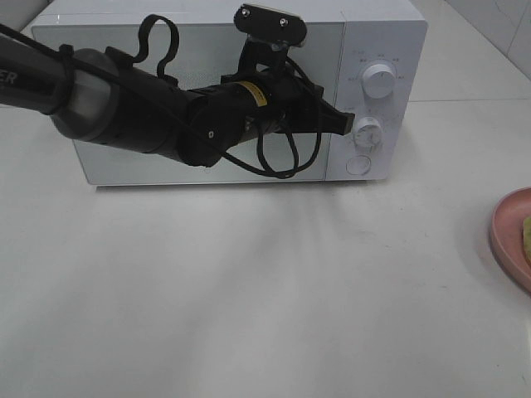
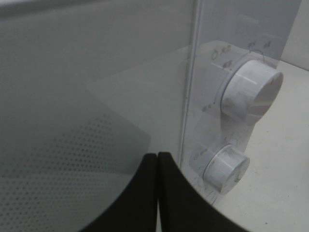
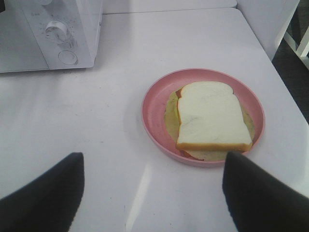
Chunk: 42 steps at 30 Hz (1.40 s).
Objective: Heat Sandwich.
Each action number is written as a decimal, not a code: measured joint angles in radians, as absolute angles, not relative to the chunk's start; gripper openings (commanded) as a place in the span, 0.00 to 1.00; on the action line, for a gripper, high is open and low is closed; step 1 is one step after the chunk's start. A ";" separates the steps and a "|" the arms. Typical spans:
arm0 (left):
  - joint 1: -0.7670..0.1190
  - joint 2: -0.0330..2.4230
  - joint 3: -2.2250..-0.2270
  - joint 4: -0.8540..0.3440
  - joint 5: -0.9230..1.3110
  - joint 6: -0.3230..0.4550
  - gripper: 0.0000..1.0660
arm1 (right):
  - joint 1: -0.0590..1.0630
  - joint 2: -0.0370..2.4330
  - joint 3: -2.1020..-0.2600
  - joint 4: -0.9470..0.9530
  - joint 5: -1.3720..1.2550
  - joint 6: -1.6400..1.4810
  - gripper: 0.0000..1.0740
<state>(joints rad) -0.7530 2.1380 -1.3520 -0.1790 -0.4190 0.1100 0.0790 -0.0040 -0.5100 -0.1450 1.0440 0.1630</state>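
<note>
White-bread sandwich [image 3: 212,123], pale green filling

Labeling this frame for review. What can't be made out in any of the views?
- Sandwich: exterior high view cuts it and the pink plate at the right edge.
- Microwave interior: door closed, nothing visible inside.
- Dial markings: too small and blurred in every view.
- Left gripper contact with the lower dial: unclear.

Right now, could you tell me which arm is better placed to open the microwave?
Left, probably. Its shut pincer sits right at the microwave control panel, by the lower knob and the round button. The right pincer hovers open near the sandwich.
</note>
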 measured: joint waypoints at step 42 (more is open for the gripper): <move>-0.791 1.831 -1.049 -0.231 -0.280 0.110 0.05 | 0.079 -0.004 -0.510 -0.143 1.043 0.163 0.71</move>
